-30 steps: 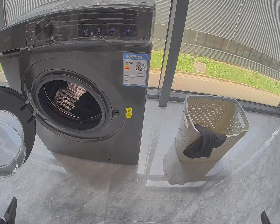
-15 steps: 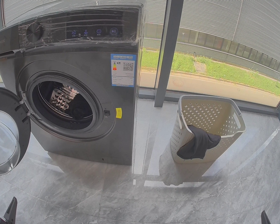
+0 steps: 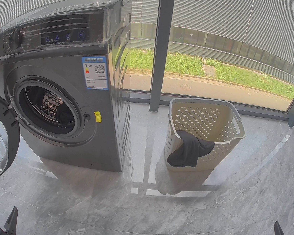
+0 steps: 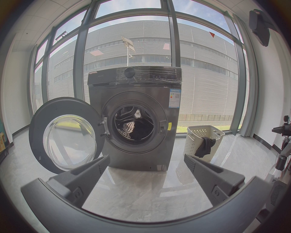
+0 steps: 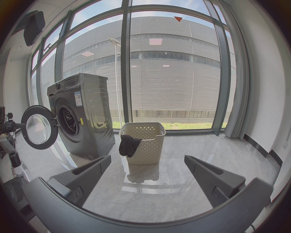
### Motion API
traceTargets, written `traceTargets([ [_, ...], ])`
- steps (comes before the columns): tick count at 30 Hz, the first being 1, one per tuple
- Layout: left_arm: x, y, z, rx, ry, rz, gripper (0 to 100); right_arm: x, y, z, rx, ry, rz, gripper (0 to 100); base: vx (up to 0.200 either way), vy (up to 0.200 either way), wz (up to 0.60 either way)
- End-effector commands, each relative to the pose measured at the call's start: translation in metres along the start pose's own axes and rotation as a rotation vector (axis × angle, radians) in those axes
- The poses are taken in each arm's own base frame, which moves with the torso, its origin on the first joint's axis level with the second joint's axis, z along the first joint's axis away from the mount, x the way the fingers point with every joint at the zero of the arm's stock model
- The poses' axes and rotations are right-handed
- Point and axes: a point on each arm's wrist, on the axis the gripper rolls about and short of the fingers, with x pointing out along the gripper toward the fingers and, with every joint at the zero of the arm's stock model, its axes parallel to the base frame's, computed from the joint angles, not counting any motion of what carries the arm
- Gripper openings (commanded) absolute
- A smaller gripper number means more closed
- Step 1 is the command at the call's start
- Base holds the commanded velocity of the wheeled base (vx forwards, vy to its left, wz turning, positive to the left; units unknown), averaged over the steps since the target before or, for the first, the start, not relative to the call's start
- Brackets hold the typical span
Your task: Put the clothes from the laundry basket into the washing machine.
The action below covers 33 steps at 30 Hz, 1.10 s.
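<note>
Two open tools, left tool [image 4: 146, 157] facing washing machine [image 4: 136, 91], right tool [image 5: 147, 157] facing laundry basket [image 5: 150, 148], garment [image 5: 128, 145] over rim

You have a glossy grey marble floor [image 3: 185, 221] mirroring bright daylight. Facing you: floor-to-ceiling windows [image 3: 235, 45], split by a dark mullion [image 3: 161, 49]. Outside you see a grass strip [image 3: 232, 76], a paved path [image 3: 207, 90] and a grey ribbed building [image 5: 172, 79]. A grey curtain [image 5: 239, 85] hangs beside a white wall [image 5: 268, 100].
</note>
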Motion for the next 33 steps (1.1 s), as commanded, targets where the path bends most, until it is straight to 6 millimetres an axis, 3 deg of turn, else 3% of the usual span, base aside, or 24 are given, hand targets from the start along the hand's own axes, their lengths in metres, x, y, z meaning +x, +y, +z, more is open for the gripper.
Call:
traceTargets([
  [1,0.0000,0.0001,-0.0048,0.000,0.001,0.000,100,-0.0007,0.0000,-0.0018,-0.001,-0.010,0.000,100,0.000,-0.200,0.00],
  [11,0.0000,0.0001,-0.0048,-0.002,0.001,-0.002,100,-0.0007,0.0000,-0.0018,-0.001,-0.010,0.000,100,0.000,-0.020,0.00],
  [23,0.0000,0.0001,-0.0048,-0.002,0.001,-0.002,100,-0.0007,0.0000,-0.0018,-0.001,-0.010,0.000,100,0.200,0.000,0.00],
  [33,0.0000,0.0001,-0.0048,-0.002,0.001,-0.002,100,-0.0007,0.0000,-0.0018,-0.001,-0.010,0.000,100,0.000,-0.020,0.00],
])
